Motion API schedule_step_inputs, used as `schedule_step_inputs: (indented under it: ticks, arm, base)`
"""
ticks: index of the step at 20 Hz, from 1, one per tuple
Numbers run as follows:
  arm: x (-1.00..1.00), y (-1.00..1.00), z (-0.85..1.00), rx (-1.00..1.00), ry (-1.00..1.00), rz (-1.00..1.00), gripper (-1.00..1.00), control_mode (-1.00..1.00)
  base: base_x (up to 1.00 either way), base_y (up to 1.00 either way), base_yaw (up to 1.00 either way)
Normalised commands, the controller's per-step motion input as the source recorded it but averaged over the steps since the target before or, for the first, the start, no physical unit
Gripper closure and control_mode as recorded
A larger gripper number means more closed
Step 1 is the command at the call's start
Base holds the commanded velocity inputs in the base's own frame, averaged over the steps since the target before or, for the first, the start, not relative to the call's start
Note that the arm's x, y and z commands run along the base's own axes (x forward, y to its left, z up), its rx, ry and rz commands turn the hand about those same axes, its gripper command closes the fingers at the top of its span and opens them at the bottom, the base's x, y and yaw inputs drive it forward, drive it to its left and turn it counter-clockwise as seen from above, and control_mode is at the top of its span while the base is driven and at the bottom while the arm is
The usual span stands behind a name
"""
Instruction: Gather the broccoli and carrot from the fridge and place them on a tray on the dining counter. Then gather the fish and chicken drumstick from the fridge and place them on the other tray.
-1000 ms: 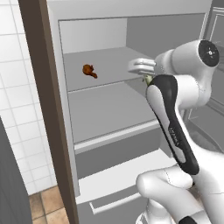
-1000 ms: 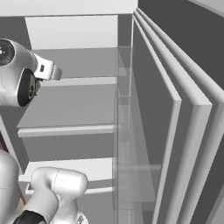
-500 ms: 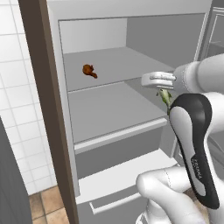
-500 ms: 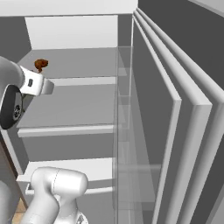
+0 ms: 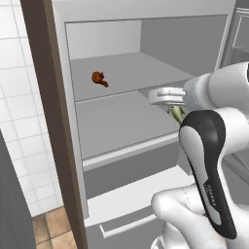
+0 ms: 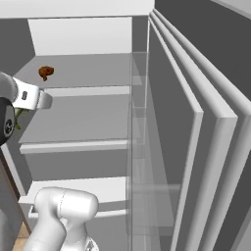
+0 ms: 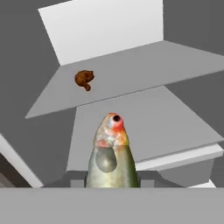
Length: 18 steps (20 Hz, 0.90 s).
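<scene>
A greenish-silver fish with a red eye rises from the bottom middle of the hand view, head pointing toward the fridge shelves. My gripper is shut on the fish, just in front of the middle shelf's right side; its fingertips show on either side of the fish. A sliver of the fish hangs below the hand at the left edge of the right base view. The brown chicken drumstick lies on the upper fridge shelf, toward its back left, well apart from the gripper. It also appears as the drumstick and drumstick.
The fridge stands open with a bare middle shelf and a drawer front below. The fridge's brown side panel and a tiled wall are on the left. The door with its rails stands at the right.
The hand has drawn back from the upper shelf's edge, lower and toward the fridge's front, with the fish still in its grip. The drumstick has not moved.
</scene>
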Motion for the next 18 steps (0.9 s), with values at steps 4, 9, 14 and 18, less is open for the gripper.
schedule_step_inputs:
  ticks: [4, 9, 14, 18]
  arm:
    - [-0.1, 0.12, -0.05, -0.03, 0.02, 0.0, 1.0, 1.0]
    - [0.0, 0.0, 0.0, 0.0, 0.0, 0.0, 1.0, 1.0]
    - [0.0, 0.0, 0.0, 0.0, 0.0, 0.0, 1.0, 1.0]
    - [0.0, 0.0, 0.0, 0.0, 0.0, 0.0, 1.0, 1.0]
  base:
    - [-0.39, 0.24, -0.02]
    - [-0.57, 0.12, -0.02]
    - [-0.7, 0.01, -0.02]
    - [-0.75, 0.0, -0.05]
